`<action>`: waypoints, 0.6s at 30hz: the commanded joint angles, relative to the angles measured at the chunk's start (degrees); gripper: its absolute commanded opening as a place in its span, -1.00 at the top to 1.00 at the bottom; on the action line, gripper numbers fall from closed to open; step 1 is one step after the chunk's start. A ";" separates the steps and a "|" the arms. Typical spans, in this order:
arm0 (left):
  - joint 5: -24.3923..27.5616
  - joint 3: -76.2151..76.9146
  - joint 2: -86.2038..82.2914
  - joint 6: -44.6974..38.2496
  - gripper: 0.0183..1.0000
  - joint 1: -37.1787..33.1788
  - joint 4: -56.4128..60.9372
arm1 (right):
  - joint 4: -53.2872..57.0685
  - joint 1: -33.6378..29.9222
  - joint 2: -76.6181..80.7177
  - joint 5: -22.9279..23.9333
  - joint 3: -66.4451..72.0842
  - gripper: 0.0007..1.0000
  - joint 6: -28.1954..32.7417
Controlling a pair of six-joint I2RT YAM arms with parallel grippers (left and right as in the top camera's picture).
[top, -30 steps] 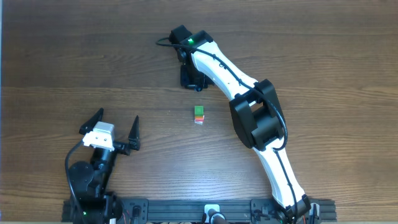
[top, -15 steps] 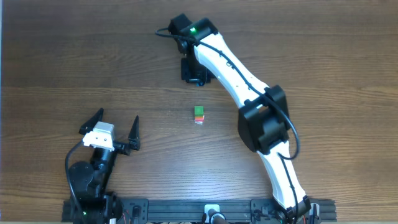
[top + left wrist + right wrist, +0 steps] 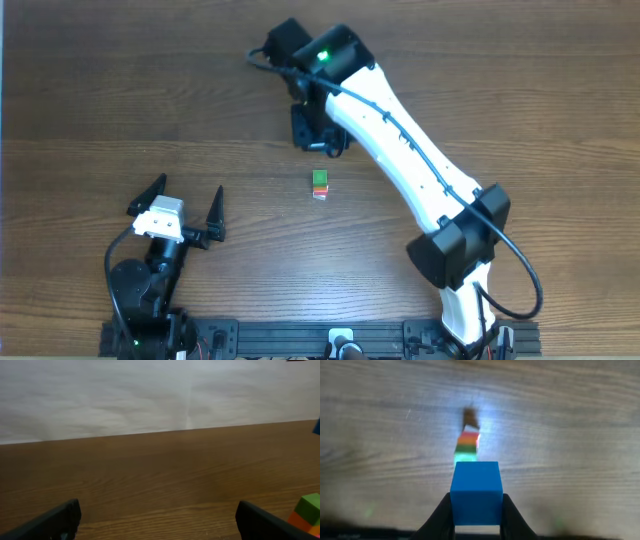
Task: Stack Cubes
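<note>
Right arm (image 3: 400,130) has shifted, its tool (image 3: 476,510) holding blue cube (image 3: 476,491) seemingly level.

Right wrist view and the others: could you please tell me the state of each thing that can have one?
right gripper: fingers shut on the blue cube, raised above the table.
blue cube: held between the fingers, off the table.
green cube: stacked on the orange cube.
orange cube: under the green cube, touched by neither gripper.
left gripper: open, holding nothing.
</note>
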State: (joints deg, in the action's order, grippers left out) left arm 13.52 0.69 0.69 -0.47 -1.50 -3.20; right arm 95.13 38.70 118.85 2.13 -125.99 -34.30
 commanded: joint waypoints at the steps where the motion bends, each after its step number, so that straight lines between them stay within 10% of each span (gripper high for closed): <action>1: -0.07 -0.37 -0.31 -0.81 -1.00 0.28 0.07 | 0.17 2.67 -0.81 0.72 2.38 0.98 -5.97; 18: -0.07 -0.37 -0.31 -0.81 -1.00 0.28 0.07 | -10.58 4.28 -6.03 -1.22 19.26 0.98 -8.09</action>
State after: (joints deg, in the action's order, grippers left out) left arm 13.50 0.69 0.69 -0.47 -1.50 -3.20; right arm 85.34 43.18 115.00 1.04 -107.46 -41.56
